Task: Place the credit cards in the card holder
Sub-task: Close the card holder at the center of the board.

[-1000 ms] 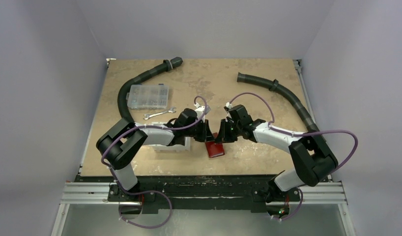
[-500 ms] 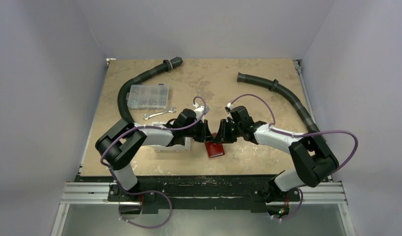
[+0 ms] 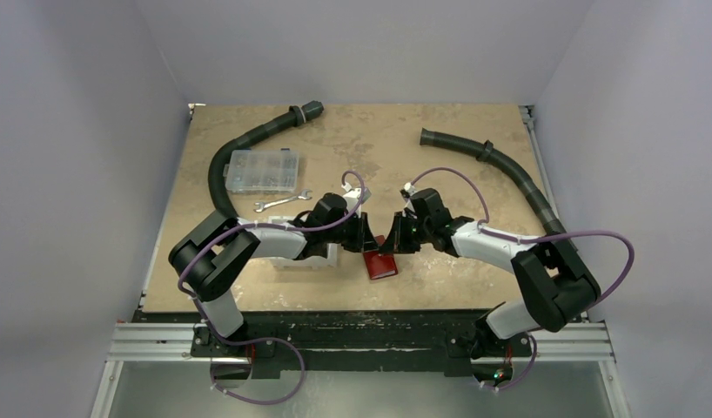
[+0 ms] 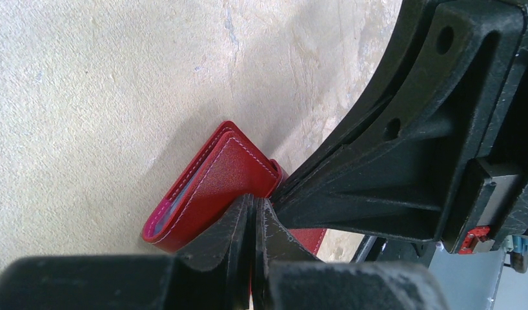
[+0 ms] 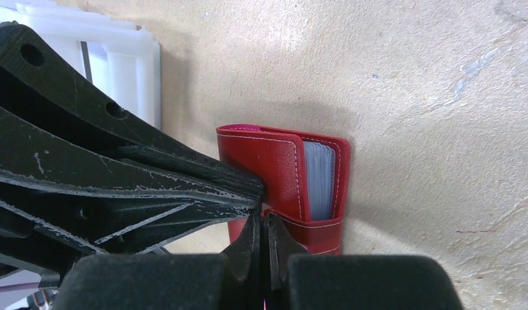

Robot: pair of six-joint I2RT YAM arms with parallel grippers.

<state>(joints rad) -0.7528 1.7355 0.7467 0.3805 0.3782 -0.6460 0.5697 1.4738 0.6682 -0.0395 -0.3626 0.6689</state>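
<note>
The red card holder [image 3: 380,263] stands folded on the table between both grippers. My left gripper [image 3: 367,237] is shut, and its tips [image 4: 253,205] pinch a thin red edge of the holder [image 4: 216,181]. My right gripper [image 3: 392,239] is shut, and its tips [image 5: 263,219] are at the stitched snap tab of the holder [image 5: 281,174]. Light blue-grey sheet edges [image 5: 318,181] show inside the holder, and also in the left wrist view [image 4: 174,205]. I cannot tell if they are the credit cards. No loose card is in view.
A white bin [image 3: 302,259] sits under the left arm, close to the holder [image 5: 126,71]. A clear compartment box [image 3: 264,170] and a wrench [image 3: 281,203] lie at the back left. Black hoses curve at the back left [image 3: 248,144] and back right [image 3: 500,165].
The right wrist has barely moved. The left arm and the holder have barely moved.
</note>
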